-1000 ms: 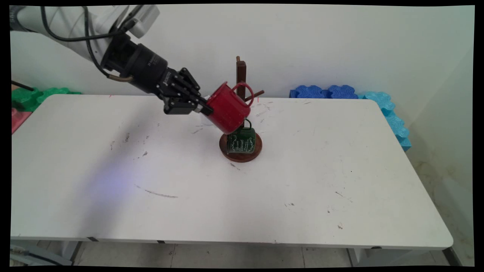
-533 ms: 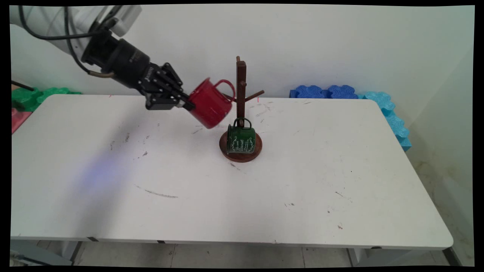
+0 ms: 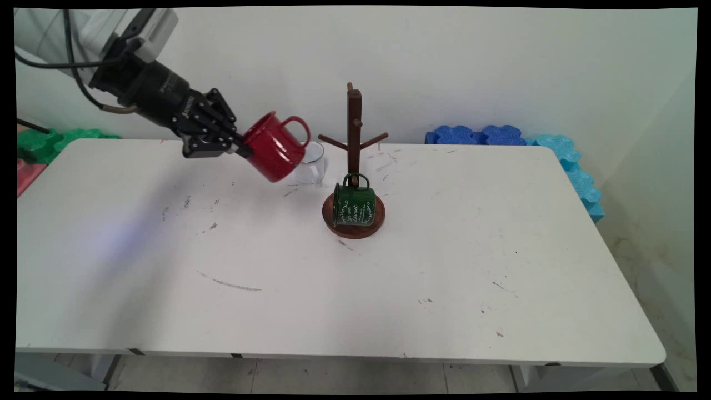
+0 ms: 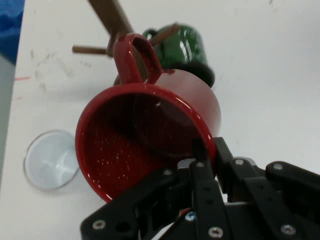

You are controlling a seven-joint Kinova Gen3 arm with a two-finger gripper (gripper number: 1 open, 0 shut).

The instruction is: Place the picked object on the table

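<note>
red mug (image 3: 275,147) | clamped in gripper (image 3: 242,149) | hides part of clear glass (image 3: 311,164)

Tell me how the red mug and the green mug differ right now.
The red mug is plain; the green mug carries white lettering. The gripper holds the red mug by its rim, tilted in the air left of the stand; the green mug hangs by its handle from a low peg, above the stand's round base. Both look like glossy enamel mugs with loop handles.

White table (image 3: 389,289), pale wall (image 3: 500,66), tiled floor (image 3: 333,378)
</note>
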